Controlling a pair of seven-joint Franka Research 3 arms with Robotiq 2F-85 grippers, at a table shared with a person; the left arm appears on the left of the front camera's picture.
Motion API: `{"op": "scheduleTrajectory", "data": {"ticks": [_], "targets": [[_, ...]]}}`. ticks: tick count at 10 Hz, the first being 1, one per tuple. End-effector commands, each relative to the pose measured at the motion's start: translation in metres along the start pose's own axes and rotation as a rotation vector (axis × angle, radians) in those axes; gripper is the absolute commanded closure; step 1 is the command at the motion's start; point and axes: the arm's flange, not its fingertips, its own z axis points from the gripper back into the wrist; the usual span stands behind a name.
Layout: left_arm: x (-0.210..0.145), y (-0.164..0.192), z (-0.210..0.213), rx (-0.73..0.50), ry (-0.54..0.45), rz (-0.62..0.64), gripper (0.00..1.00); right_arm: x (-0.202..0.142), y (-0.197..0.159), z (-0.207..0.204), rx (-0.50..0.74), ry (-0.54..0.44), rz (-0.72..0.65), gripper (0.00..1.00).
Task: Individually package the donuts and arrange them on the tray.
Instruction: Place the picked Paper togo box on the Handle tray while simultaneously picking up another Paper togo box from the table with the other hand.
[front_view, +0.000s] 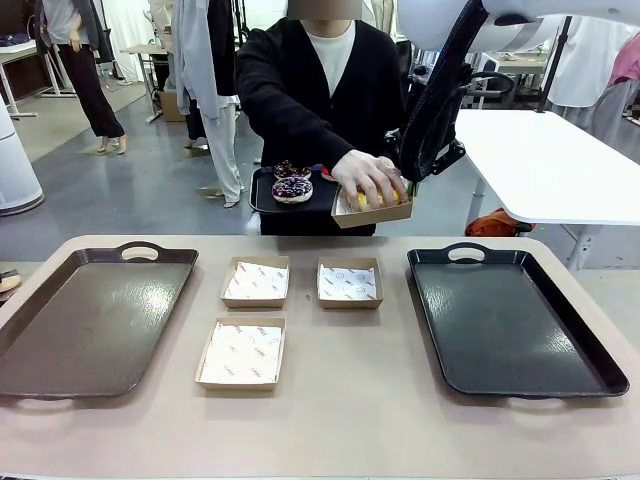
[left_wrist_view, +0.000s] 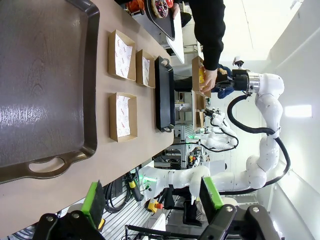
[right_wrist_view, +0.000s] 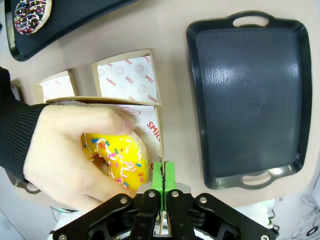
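While the person's hand (front_view: 368, 178) pressed the yellow donut (right_wrist_view: 120, 155) down into the raised box (front_view: 372, 213), the right gripper (right_wrist_view: 161, 172) stood clamped tight on that box's side wall. Its green pads pinched the cardboard edge, so the carton was offered level beyond the far edge of the table (front_view: 400, 400), an easy target for loading. The hand covered most of the donut (only its sprinkled yellow glaze peeked through), and I judged it not quite let go.

The other donuts waited on the small black tray (front_view: 265, 200) by the person, the sprinkled chocolate donut (front_view: 292, 188) nearest the front, which made sense with one ring going to each carton. Three spare boxes (front_view: 255, 281) lay paper-lined in the middle of the table. They sat between the brown tray (front_view: 90, 320) on the robot's left and the black tray (front_view: 515, 330) on its right, both presumably laid out to receive the packed boxes.

The left gripper (left_wrist_view: 151, 196) hung with its jaws spread wide and nothing between them, near the brown tray's near handle. It seemed to me to be out of the way until a filled carton needed moving.
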Motion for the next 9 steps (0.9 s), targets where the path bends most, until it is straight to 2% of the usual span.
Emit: {"op": "scheduleTrajectory", "data": {"ticks": [1, 9], "targets": [[0.0004, -0.002, -0.0002, -0.001, 0.002, -0.002, 0.0, -0.003, -0.0023, -0.0009, -0.004, -0.001, -0.006, 1.0], [0.0004, -0.002, -0.0002, -0.001, 0.002, -0.002, 0.0, -0.003, -0.0023, -0.0009, -0.004, -0.001, -0.006, 1.0]]}}
